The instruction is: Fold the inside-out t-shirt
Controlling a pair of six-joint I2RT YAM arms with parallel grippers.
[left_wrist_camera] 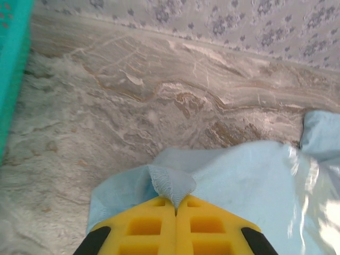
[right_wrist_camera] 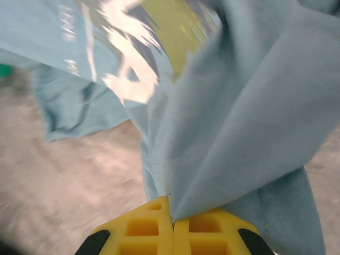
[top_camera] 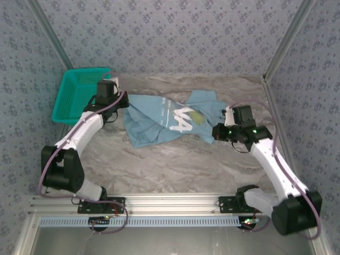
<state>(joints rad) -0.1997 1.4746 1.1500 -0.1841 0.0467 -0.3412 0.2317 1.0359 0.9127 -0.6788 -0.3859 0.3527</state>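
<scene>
Top external view: the t-shirt lies crumpled just right of the basket. The left gripper and right gripper each have their jaws clenched on a fold of cloth. I'd pull the two apart evenly and gently, so neither pinch slips.

left claw clamped | right claw clamped | both stretched forward

Crumpled light-blue t-shirt lies mid-table, print showing.
</scene>
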